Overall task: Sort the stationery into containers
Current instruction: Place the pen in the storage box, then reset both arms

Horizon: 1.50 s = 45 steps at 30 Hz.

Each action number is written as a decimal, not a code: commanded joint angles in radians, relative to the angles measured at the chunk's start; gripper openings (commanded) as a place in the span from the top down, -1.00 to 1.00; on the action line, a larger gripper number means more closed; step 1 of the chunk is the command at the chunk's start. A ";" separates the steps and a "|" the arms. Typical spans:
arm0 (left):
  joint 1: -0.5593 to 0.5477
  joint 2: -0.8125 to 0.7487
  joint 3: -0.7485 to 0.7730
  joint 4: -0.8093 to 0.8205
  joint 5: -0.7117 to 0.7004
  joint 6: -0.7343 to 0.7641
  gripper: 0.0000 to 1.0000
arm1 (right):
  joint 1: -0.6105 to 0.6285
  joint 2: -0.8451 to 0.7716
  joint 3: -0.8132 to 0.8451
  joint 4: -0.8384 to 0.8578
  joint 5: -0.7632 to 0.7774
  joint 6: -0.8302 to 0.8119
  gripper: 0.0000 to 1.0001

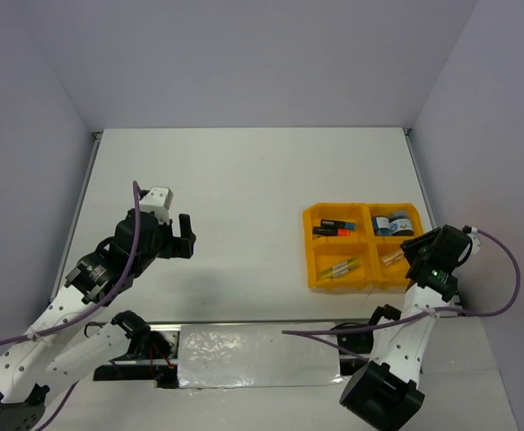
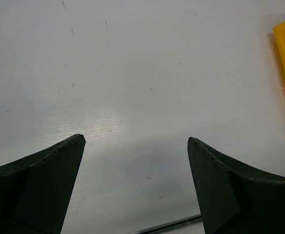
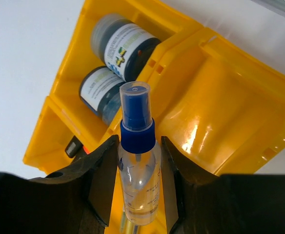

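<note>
— Well, gripping the spray bottle [image 3: 137, 165] in the right end effector [image 3: 136, 146], above the tray [image 3: 240, 97], just short of the two pots [image 3: 125, 44]. Holding nothing in the left end effector [image 2: 135, 141], spread wide over bare worktop [image 2: 132, 73].
— Risks dropping it onto a divider [image 3: 179, 58] and tipping out. Might slip too: smooth, round, pinched on the body.

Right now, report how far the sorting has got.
Done: highlighters, pens and pots lie sorted in the tray. In hand: the right gripper clamps the blue-capped bottle at the tray. Remaining: release it into a compartment. The left gripper hangs open, empty.
</note>
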 commanded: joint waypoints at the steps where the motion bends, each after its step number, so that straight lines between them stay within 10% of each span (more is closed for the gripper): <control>1: 0.005 -0.006 -0.002 0.029 -0.007 0.023 -0.99 | -0.006 0.018 0.019 0.000 0.035 -0.027 0.92; 22: 0.005 -0.003 -0.002 0.026 -0.010 0.023 -0.99 | -0.010 0.028 0.021 -0.003 0.092 -0.001 0.46; 29: 0.004 -0.009 0.000 0.024 -0.019 0.020 -0.99 | -0.014 0.022 0.021 -0.006 0.092 -0.001 -0.38; 37: 0.005 -0.003 0.003 0.020 -0.031 0.015 -0.99 | -0.014 0.035 0.048 0.006 0.049 -0.051 -0.63; 38: 0.005 0.003 0.007 0.015 -0.039 0.006 -0.99 | -0.010 0.032 0.051 0.018 0.020 -0.062 -0.99; 45: 0.149 0.009 0.039 -0.025 -0.163 -0.055 -0.99 | 0.237 0.149 0.187 0.148 -0.223 -0.127 -1.00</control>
